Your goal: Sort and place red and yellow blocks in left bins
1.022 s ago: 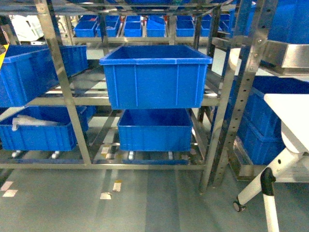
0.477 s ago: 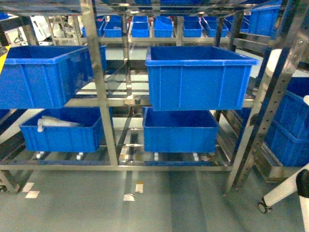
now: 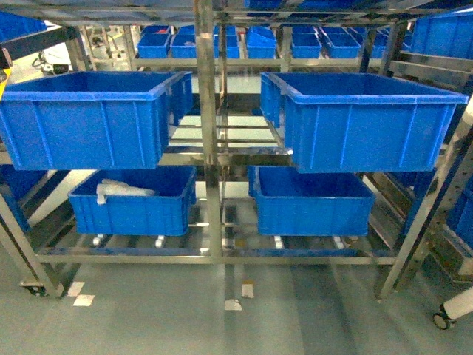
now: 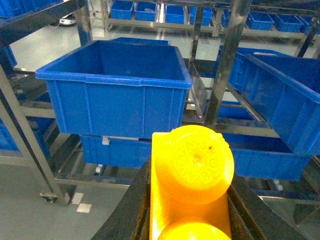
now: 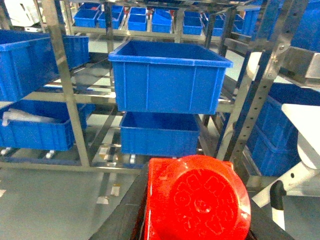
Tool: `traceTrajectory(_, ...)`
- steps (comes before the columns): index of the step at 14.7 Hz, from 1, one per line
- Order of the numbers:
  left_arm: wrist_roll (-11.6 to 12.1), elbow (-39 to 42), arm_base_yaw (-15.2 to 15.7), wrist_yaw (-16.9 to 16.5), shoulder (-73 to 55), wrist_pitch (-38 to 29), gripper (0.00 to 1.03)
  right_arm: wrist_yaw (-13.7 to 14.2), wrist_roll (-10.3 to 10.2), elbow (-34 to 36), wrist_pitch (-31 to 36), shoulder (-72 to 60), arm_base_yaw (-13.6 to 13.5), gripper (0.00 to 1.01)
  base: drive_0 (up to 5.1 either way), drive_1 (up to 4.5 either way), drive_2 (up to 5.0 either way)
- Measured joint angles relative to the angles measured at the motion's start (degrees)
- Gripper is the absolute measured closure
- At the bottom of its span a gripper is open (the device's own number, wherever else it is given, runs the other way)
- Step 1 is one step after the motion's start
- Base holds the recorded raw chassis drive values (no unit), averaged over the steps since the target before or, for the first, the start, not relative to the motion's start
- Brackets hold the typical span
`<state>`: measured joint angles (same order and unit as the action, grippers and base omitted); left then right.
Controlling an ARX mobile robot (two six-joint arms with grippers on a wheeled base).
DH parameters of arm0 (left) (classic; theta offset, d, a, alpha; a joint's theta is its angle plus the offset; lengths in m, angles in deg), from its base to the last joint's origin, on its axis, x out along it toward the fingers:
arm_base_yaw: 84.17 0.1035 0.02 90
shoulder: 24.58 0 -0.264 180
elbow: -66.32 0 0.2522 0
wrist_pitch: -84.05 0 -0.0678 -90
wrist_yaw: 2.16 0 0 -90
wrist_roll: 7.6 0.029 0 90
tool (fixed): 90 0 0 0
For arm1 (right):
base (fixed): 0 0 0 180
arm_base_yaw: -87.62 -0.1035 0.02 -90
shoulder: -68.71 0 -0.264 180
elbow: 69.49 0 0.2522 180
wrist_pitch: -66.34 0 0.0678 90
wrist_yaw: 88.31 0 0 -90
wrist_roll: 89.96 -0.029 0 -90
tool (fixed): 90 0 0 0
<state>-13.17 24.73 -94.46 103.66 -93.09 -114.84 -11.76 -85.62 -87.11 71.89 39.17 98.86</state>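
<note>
Closest to the left wrist camera, the left gripper (image 4: 192, 220) is clamped on the orange-yellow block (image 4: 192, 172), its dark fingers (image 4: 132, 210) pressing the brick's two sides; one round stud faces the lens with a faint embossed pattern that cannot be read, and a second stud shows at the bottom edge. In the right wrist view the right gripper (image 5: 197, 215) likewise grips the bright red block (image 5: 197, 200) between dark fingers (image 5: 127, 215), and the round face toward the camera carries raised marks too blurred to read. Beyond the yellow brick, ahead and to the left of the fingers, a large blue bin (image 4: 115, 87) sits open on the upper level of a steel rack (image 4: 225, 55), with another blue crate (image 4: 280, 95) off to the right. From the head view, two such bins (image 3: 89, 118) (image 3: 366, 122) stand side by side on the rack's upper level, two smaller crates (image 3: 133, 200) (image 3: 310, 200) below them, the left one holding pale wrapped material (image 3: 122, 191). Farther back are rows of small blue bins (image 3: 259, 44). No labels or brand names are legible.
</note>
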Motion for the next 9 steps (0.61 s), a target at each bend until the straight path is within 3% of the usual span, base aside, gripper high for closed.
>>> traceTrajectory(1,0.00,0.00,0.00,-0.04,0.00,-0.17,0.75,-0.11,0.00,0.00,0.04,0.02,0.00,0.74,-4.9,2.45,2.4)
traceTrajectory(5,0.00,-0.02,0.02,-0.02,0.35,-0.39,0.75,-0.07,0.02,0.00,0.17,0.09,0.00,0.74,0.0,0.00,0.0)
traceTrajectory(9,0.00,0.00,0.02,-0.02,0.20,-0.09,0.75,-0.04,0.02,0.00,0.02,0.04,0.00,0.74,0.0,4.30,-4.3)
